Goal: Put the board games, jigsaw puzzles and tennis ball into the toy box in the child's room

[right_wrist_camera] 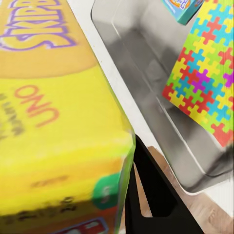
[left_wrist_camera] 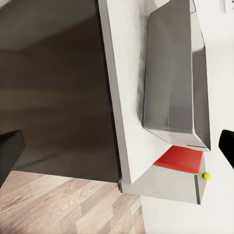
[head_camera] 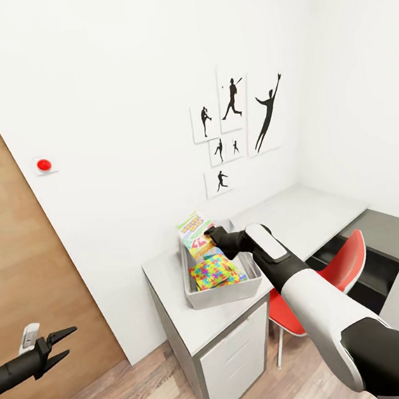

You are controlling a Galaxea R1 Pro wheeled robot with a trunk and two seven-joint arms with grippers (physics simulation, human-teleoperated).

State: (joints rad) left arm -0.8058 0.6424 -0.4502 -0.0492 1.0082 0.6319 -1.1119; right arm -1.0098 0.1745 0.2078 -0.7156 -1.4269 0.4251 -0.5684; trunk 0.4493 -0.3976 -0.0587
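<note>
Yellow Skip-Bo board game (head_camera: 193, 230) sits clamped in the right pincer (head_camera: 213, 237) above the toy box (head_camera: 221, 293) on the counter (head_camera: 199, 327) — lower it beside the jigsaw puzzles (head_camera: 215, 270), then release; left pincer (head_camera: 62, 346) hangs open, empty.

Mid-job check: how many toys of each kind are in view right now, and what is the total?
Printed board game boxes: 2 (yellow Skip-Bo box at the right hand, blue box)
Multicoloured jigsaw puzzle mats: 1 seen for sure
Small yellow-green tennis ball: 1
Total: 4
</note>
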